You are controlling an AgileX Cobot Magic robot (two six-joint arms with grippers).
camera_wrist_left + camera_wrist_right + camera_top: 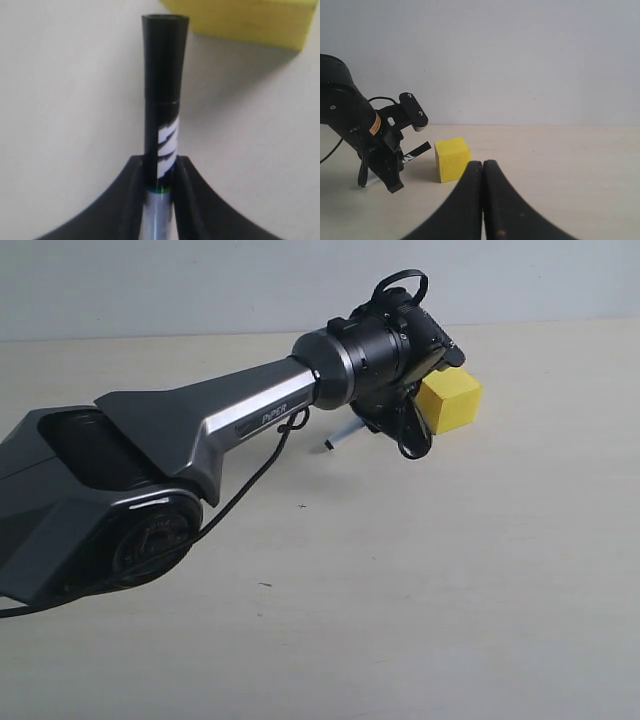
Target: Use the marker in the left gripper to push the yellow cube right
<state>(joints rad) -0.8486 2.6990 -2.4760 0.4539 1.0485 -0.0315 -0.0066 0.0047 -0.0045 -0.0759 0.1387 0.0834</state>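
We log: left gripper (160,164) clenched on marker (163,75); yellow cube (452,400) at its 3 o'clock. Risk: off-centre contact could spin cube, marker slipping past.

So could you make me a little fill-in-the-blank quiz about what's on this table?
The left gripper is shut on a ____. The cube on the table is coloured ____. The right gripper is shut and holds ____.
Missing words: marker; yellow; nothing.
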